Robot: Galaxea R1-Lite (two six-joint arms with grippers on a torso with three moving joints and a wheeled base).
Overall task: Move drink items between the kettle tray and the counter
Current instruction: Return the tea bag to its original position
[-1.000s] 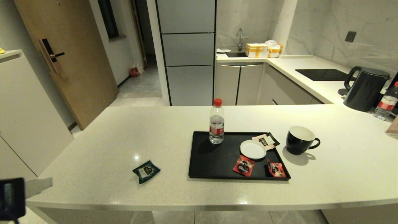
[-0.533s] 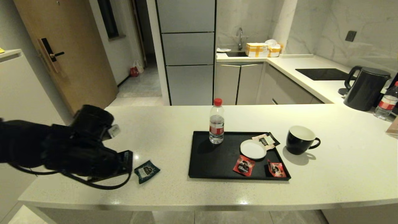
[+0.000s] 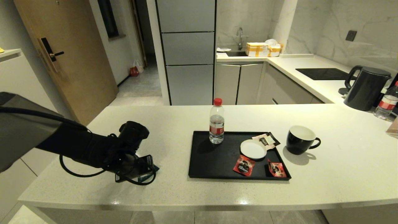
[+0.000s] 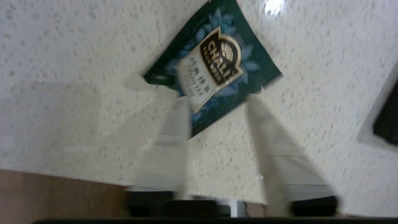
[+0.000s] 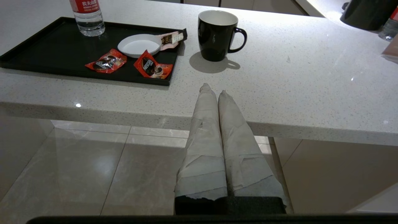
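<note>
The dark teal sachet [image 4: 214, 65] lies flat on the off-white counter [image 3: 342, 161], left of the black kettle tray [image 3: 211, 161]. My left gripper [image 4: 217, 99] hovers just over it, open, its pale fingers [image 4: 178, 124] straddling the sachet's near corner. In the head view the left gripper [image 3: 149, 166] covers most of the sachet [image 3: 156, 169]. The black mug [image 3: 300, 141] stands upright on the counter just right of the tray, handle to the right. My right gripper [image 5: 213, 90] is shut and empty, parked low at the counter's front edge, with the mug [image 5: 217, 34] beyond it.
On the tray stand a red-capped water bottle [image 3: 216, 126], a white saucer [image 3: 253, 149], two red sachets [image 3: 244, 165] and a pale sachet [image 3: 264, 140]. A black kettle [image 3: 365, 88], another bottle [image 3: 386, 102] and the cooktop [image 3: 323, 74] are at the far right.
My left arm has swung in from the left edge and moved right and forward until its gripper is over the teal sachet. The mug, the tray and its contents have not moved.
</note>
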